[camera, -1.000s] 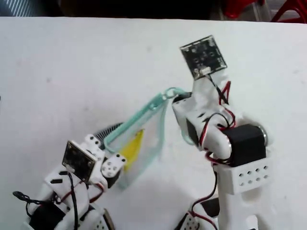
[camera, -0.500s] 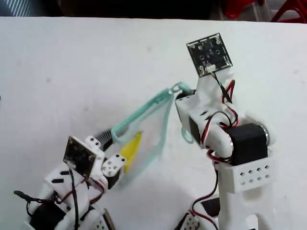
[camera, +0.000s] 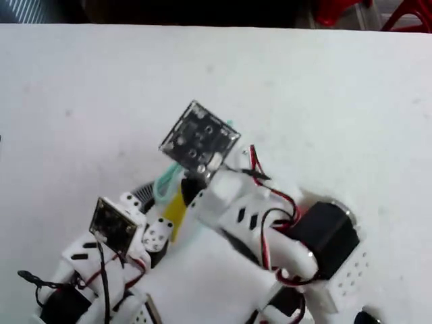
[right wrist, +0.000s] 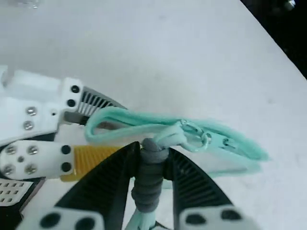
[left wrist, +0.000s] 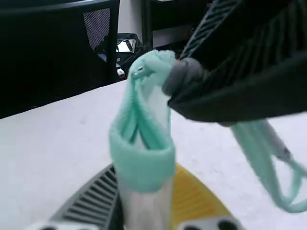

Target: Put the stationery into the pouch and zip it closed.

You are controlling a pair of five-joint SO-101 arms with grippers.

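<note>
Since the earlier high view, the right arm has swung from the far right end of the pouch (camera: 164, 181) leftward and nearer, so its wrist now hangs almost over the left arm. The pouch was stretched long between the two arms. It is now mostly hidden under the right arm, with only a scrap of teal edge visible from above.

- Right gripper (right wrist: 151, 149): black jaws pressed together on the grey pull tab (right wrist: 146, 182), which ties by a teal cord to the zip.
- Left gripper (camera: 162, 199): one yellow and one black ribbed finger, pinching the pouch's near-left end. In its wrist view the teal hem stands folded up between them.
- Pouch: held at its near-left end only, its far end reaching out past the right gripper; the grippers are now close together.
- Zip slider (right wrist: 194, 134): a metal ring showing on the teal band, to the right of the pinched tab. I cannot tell whether the teeth behind it are meshed.

Progress, as a judgement:
- No loose stationery lies on the visible table, so loading looks finished, though the pouch contents cannot be made out.
- The work in hand seems to be the zip stroke.
- The teal band lies extended, not gathered, so the slider seems to have run along it.
- What is left is to confirm the zip is fully closed, then let go.
</note>
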